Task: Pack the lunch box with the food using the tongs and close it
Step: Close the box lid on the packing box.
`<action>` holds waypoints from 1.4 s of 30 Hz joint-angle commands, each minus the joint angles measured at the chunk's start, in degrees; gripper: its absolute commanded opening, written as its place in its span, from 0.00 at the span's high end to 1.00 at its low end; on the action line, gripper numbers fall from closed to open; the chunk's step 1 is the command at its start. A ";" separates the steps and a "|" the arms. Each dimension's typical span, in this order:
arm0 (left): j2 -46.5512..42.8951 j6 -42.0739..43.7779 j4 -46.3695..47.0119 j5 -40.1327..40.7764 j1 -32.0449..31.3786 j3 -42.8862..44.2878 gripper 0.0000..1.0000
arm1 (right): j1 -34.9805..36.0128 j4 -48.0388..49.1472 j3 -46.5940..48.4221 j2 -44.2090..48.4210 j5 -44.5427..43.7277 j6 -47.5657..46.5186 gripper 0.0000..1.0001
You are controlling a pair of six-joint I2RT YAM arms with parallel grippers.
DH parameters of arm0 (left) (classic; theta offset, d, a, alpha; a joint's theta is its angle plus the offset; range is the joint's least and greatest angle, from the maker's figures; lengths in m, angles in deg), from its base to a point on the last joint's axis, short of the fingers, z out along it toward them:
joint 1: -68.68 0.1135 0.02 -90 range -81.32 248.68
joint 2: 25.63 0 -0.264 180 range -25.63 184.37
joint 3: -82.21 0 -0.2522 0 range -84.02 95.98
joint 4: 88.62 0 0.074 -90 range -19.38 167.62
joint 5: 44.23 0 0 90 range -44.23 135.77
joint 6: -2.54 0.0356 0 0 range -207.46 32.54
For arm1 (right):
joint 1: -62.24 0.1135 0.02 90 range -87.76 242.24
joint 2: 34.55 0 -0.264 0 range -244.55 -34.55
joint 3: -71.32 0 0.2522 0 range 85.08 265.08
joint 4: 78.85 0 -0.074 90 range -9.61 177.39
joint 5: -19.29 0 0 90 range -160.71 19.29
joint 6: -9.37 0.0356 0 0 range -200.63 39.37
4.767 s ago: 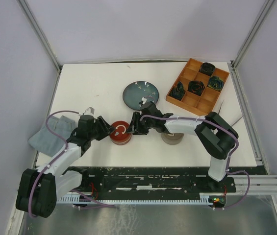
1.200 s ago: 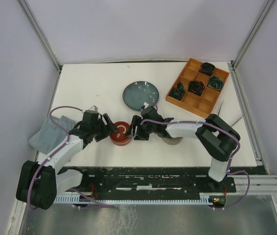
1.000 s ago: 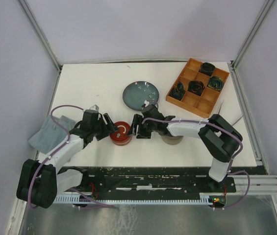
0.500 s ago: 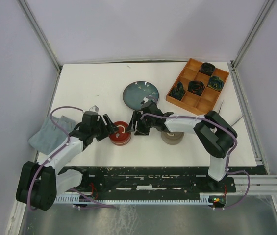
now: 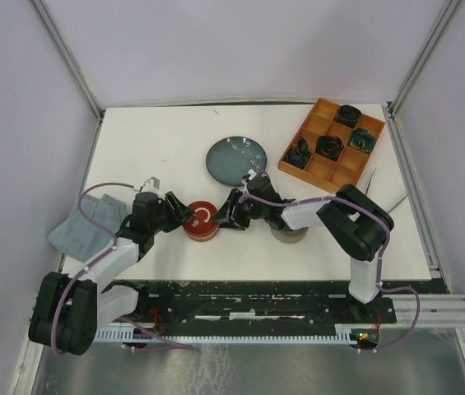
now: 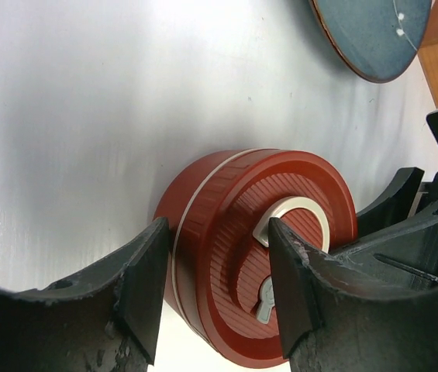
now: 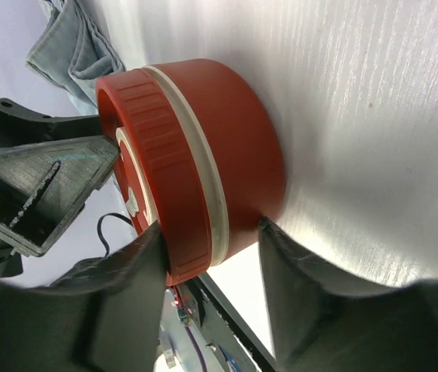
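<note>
The lunch box [image 5: 202, 224] is a round red container with its ribbed lid on, standing at the front middle of the table. My left gripper [image 5: 184, 216] reaches it from the left. In the left wrist view its jaws [image 6: 217, 229] press on the lunch box [image 6: 257, 232], one finger on the side wall and the other on the lid by the white ring. My right gripper [image 5: 224, 216] comes from the right and its jaws [image 7: 209, 229] clamp the lunch box [image 7: 203, 155] across its body. The food is out of view. Thin silver tongs [image 5: 397, 199] lie by the table's right edge.
A blue plate [image 5: 237, 160] with a few white specks lies just behind the box. An orange divided tray [image 5: 341, 169] holding dark rosettes stands at the back right. A grey cloth [image 5: 80, 226] lies at the left edge. A grey round object [image 5: 288, 233] sits under my right arm.
Both grippers have opened slightly at the red lunch box. The right gripper has shifted slightly towards it. The box has stayed in place.
</note>
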 commanded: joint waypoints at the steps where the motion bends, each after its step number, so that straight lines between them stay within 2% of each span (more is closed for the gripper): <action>1: 0.92 -2.21 -5.24 -9.86 -2.24 -3.86 0.41 | 1.95 2.28 -1.55 -4.24 -3.96 1.33 0.41; 3: 0.39 -2.87 -5.00 -10.18 -2.62 -4.30 0.40 | 2.06 2.15 -1.22 -4.00 -3.98 1.20 0.37; 5: 0.10 -3.56 -4.74 -10.27 -3.23 -4.72 0.41 | 2.18 2.49 -1.32 -4.28 -4.50 1.93 0.46; 8: 0.19 -4.07 -4.87 -10.11 -4.14 -5.44 0.44 | 2.32 4.75 -2.75 -4.72 -5.93 3.60 0.70; 12: -0.05 -4.61 -4.97 -10.02 -4.64 -6.10 0.44 | 2.44 1.95 -2.91 -3.75 -7.32 2.10 0.75; 14: -0.51 -4.85 -5.22 -9.55 -4.74 -6.67 0.47 | 2.46 1.08 -2.79 -3.33 -7.40 1.21 0.71; 18: -1.59 -5.86 -5.88 -8.21 -4.83 -8.39 0.59 | 2.81 -2.11 -0.93 -2.66 -6.75 -1.37 0.54; 20: -2.07 -6.57 -5.63 -8.33 -4.89 -9.25 0.62 | 2.94 -6.34 0.77 -1.48 -7.24 -3.48 0.47; 22: -2.40 -7.06 -5.41 -8.34 -5.36 -9.88 0.57 | 3.07 -11.84 2.64 0.24 -8.77 -6.58 0.41; 24: -2.55 -7.65 -4.67 -9.05 -6.05 -10.17 0.44 | 3.18 -17.12 4.94 1.49 -9.50 -9.94 0.39; 26: -2.89 -8.03 -5.10 -9.18 -6.95 -9.57 0.43 | 3.23 -19.81 5.67 2.82 -10.42 -11.45 0.40; 27: -3.42 -8.58 -5.24 -8.79 -7.49 -9.30 0.45 | 3.28 -20.23 5.47 3.50 -10.60 -11.84 0.44; 28: -4.02 -9.12 -5.21 -8.27 -8.36 -9.14 0.49 | 3.34 -20.59 5.03 4.19 -10.89 -11.90 0.50; 29: -4.63 -9.64 -5.24 -7.66 -9.14 -9.11 0.57 | 3.42 -20.61 4.44 4.78 -11.07 -11.84 0.55; 30: -5.14 -10.26 -5.06 -6.91 -10.15 -9.11 0.59 | 3.51 -20.65 3.82 5.16 -11.18 -11.81 0.56; 34: -4.93 -12.57 -4.09 -5.82 -13.77 -9.46 0.64 | 3.61 -20.80 1.34 5.66 -10.97 -11.87 0.65; 37: -6.91 -13.89 -4.64 -4.88 -16.38 -8.97 0.64 | 3.26 -24.17 0.75 9.16 -13.22 -14.51 0.73; 40: -8.76 -13.34 -7.28 -2.75 -17.05 -8.12 0.68 | 3.26 -28.28 1.37 12.36 -14.43 -16.58 0.74; 42: -9.46 -12.79 -7.59 -4.36 -17.37 -6.92 0.65 | 3.41 -31.60 2.65 13.00 -13.82 -17.61 0.66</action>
